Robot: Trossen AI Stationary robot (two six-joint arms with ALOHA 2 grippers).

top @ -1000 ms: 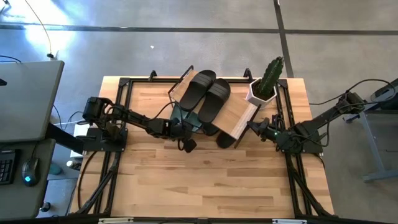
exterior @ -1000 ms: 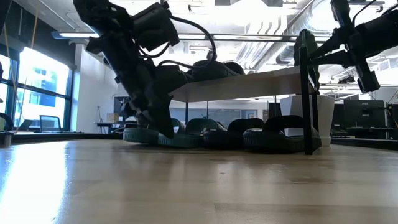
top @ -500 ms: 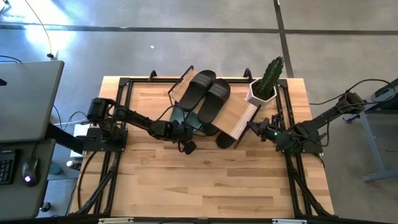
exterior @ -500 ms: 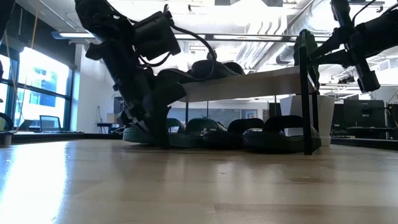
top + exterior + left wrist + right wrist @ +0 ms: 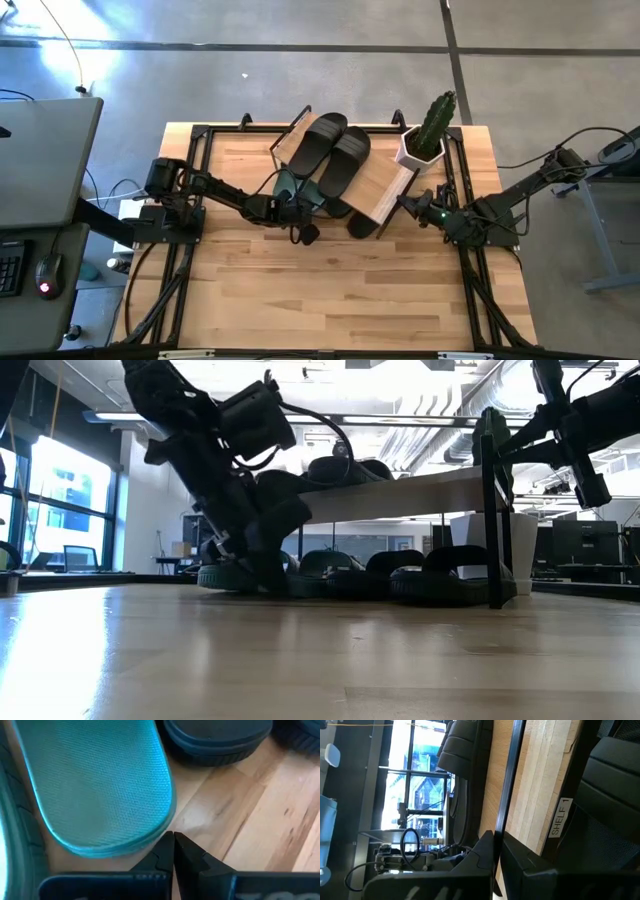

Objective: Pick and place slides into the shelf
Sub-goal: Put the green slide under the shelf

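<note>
One green slide [image 5: 100, 785] lies heel-first just ahead of your left gripper [image 5: 174, 851], fingers closed and empty, its length running away under the shelf [image 5: 385, 185].

One camera looks straight down, one level across the table [image 5: 330, 290]; wrist cameras sit close; all but the left wrist one share the shelf [image 5: 385, 190].

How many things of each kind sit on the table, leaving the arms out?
Slides: 6 (2 on top of the shelf, 4 beneath it)
Shelf: 1
Potted cactus: 1
Total: 8
</note>
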